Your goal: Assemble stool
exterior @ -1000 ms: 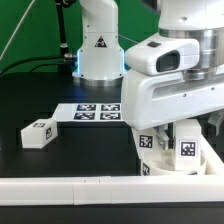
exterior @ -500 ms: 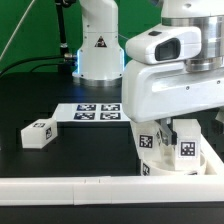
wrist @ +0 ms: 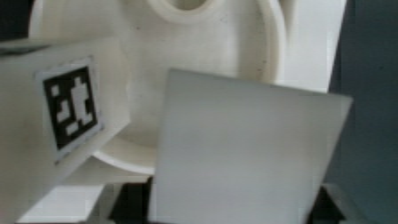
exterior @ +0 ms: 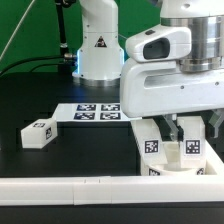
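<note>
The stool's round white seat disc (exterior: 172,170) lies at the exterior view's right, near the front rail. A tagged leg block (exterior: 153,144) stands upright in it. Beside it stands a second tagged leg block (exterior: 191,149), and my gripper (exterior: 190,132) is down over its top, with a finger on each side. In the wrist view this plain white leg block (wrist: 249,150) fills the space between the jaws of my gripper (wrist: 240,216). The tagged leg (wrist: 63,100) stands next to it, with the seat disc (wrist: 214,40) behind. A loose leg block (exterior: 38,133) lies at the left.
The marker board (exterior: 92,112) lies flat mid-table in front of the arm's white base (exterior: 98,50). A long white border rail (exterior: 70,185) runs along the front edge. Black table surface shows between the loose block and the seat.
The gripper has shifted slightly towards the exterior view's right and its jaws have closed onto the leg block standing in the seat. The loose block on the left has not moved.
</note>
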{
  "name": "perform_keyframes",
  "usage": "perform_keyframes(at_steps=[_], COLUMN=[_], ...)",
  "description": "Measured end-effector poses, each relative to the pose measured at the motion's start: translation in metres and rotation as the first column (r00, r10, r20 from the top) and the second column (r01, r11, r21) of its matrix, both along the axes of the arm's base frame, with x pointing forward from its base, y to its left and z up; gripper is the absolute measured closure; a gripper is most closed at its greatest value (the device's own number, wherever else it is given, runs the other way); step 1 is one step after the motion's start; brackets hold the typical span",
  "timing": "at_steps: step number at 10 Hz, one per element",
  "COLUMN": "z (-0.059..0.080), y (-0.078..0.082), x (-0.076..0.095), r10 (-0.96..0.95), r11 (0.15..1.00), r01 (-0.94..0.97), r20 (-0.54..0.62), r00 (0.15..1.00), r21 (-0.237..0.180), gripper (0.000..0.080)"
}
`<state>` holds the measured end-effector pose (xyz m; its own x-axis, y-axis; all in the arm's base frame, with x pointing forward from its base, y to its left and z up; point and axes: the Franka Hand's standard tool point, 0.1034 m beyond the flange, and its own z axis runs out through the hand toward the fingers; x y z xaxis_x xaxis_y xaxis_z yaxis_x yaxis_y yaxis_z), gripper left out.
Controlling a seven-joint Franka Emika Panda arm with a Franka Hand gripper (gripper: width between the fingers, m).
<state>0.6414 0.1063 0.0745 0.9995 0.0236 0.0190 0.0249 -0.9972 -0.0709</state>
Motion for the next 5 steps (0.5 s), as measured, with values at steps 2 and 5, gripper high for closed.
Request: perform_keyframes(at_steps=[2, 5], z=[-0.0004, -0.0001], y=[0.0002, -0.0047], x=[0.0003, 0.0032], r10=[-0.193, -0.628], r11=[0.981, 0.777], r01=[0.193, 0.63], r20=[-0.013, -0.08], r00=[0.981, 0.775], r21=[0.002, 0.005], gripper=[0.0464, 0.0462])
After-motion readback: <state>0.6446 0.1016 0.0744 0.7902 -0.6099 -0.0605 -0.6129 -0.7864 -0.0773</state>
